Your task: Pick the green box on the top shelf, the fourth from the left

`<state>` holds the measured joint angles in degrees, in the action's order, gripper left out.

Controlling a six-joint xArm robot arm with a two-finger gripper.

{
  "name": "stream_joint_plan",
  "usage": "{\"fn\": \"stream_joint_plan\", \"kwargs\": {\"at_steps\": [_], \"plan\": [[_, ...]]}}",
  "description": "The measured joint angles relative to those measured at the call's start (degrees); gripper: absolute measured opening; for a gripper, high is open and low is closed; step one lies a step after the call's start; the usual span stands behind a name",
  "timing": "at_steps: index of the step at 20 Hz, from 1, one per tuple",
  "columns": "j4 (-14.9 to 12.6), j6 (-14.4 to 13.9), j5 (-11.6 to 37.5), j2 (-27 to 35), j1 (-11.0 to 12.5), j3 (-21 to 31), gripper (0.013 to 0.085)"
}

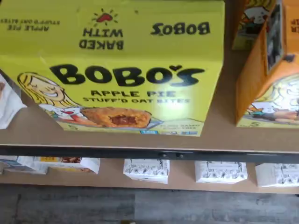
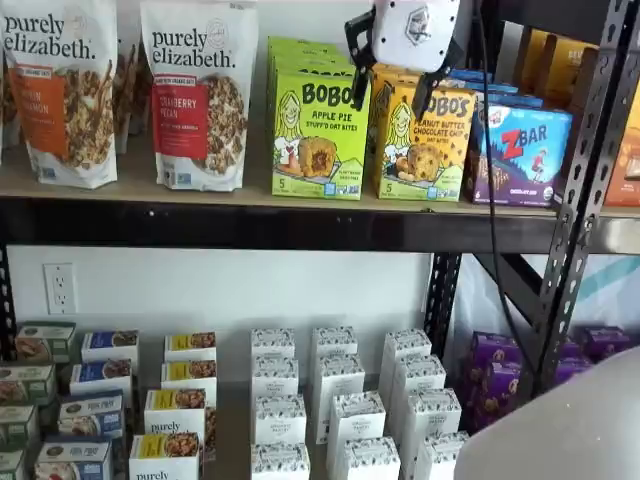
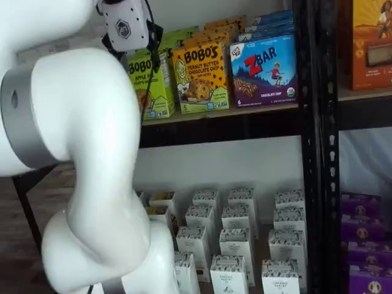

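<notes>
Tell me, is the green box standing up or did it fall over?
Standing up. The green box sits upright on the top shelf, its picture facing forward.

A pale wall point(image 2: 230, 290) stood behind the black metal shelving, with a white power outlet point(image 2: 59, 288) set into it at the left, below the upper board. Black perforated uprights point(image 2: 575, 200) rose at the right, one brace running diagonally. In the wrist view, grey wood-grain floor point(image 1: 140, 205) showed below the tan lower surface point(image 1: 112, 175). Further right in a shelf view, a light sheet with a teal stripe point(image 2: 610, 285) hung behind the uprights. The lighting was even and bright.
</notes>
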<state>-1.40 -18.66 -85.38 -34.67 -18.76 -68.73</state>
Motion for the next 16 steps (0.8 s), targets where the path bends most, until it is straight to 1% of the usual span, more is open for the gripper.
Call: {"fn": "stream_joint_plan", "kwargs": {"at_steps": [5, 16], "plan": [[1.3, 0.5, -0.3, 2.3, 0.5, -2.1, 0.0850], [0.9, -0.5, -0.8, 5.8, -0.5, -5.4, 0.0850]]}}
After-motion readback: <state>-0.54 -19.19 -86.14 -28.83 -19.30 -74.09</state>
